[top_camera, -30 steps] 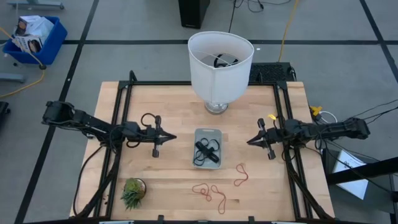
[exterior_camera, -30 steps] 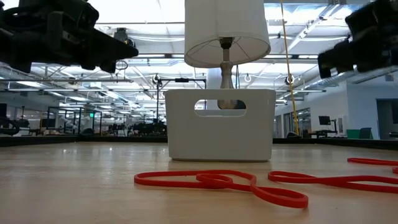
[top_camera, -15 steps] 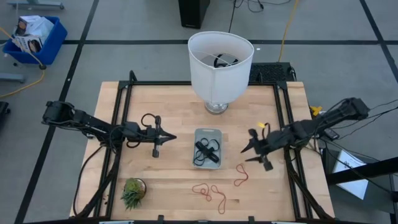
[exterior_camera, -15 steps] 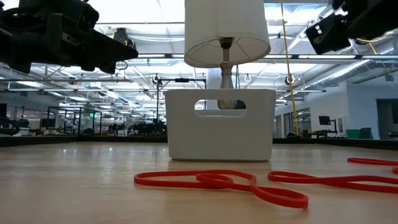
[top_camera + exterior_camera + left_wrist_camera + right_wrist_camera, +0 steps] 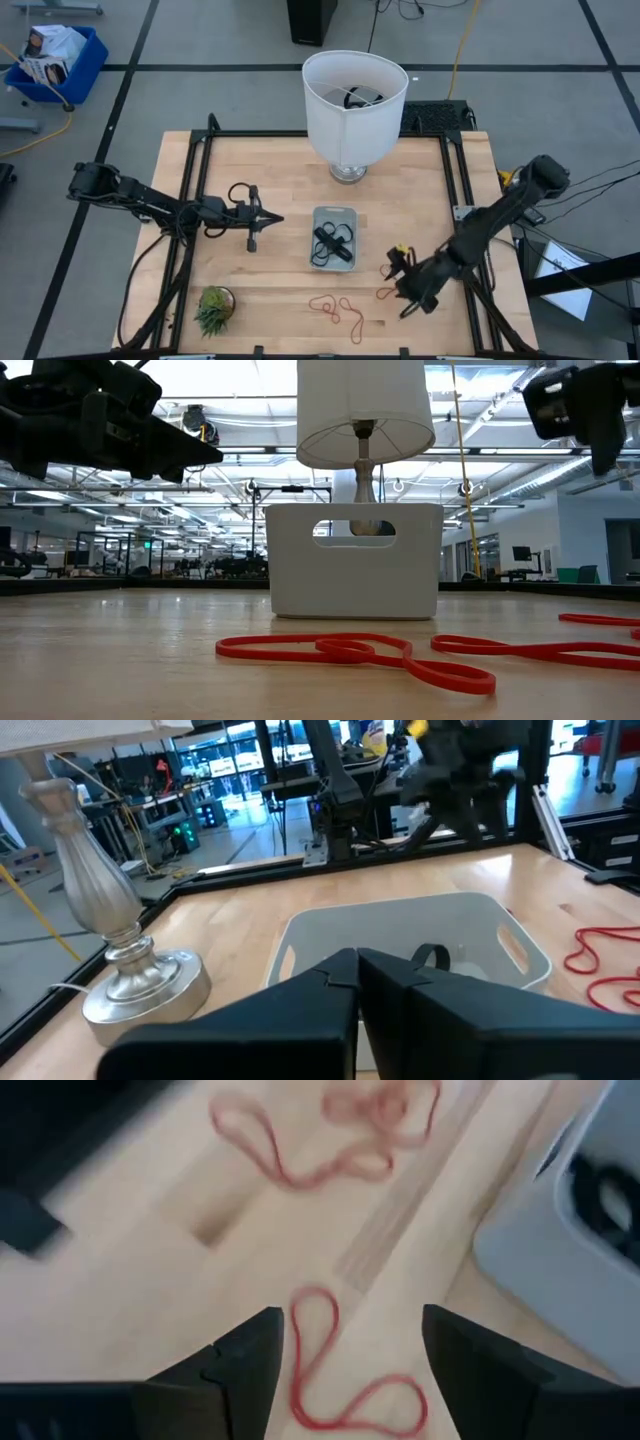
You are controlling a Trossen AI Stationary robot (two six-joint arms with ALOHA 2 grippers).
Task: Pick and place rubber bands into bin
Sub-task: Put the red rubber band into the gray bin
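The bin (image 5: pixel 333 214) stands mid-table with dark rubber bands (image 5: pixel 330 243) inside. Red-orange rubber bands lie on the wood near the front: one (image 5: pixel 381 293) just right of the bin, and a tangle (image 5: pixel 337 310) nearer the edge. My right gripper (image 5: pixel 397 288) is open and hovers over the single red band; in its wrist view the band (image 5: pixel 318 1370) lies between the fingers (image 5: pixel 250 1365), below them. My left gripper (image 5: pixel 272 219) is shut and hangs left of the bin (image 5: pixel 400 935), holding nothing.
A white lamp (image 5: pixel 355 100) stands behind the bin, its base (image 5: pixel 125 975) near the bin's far side. A small potted plant (image 5: pixel 214 308) sits at the front left. Black frame rails (image 5: pixel 195 230) run along both sides of the table.
My right gripper has opened wide. It has swung from the table's right side toward the near edge and leftward, tipping down over the single red band. The bands and bin have not moved.
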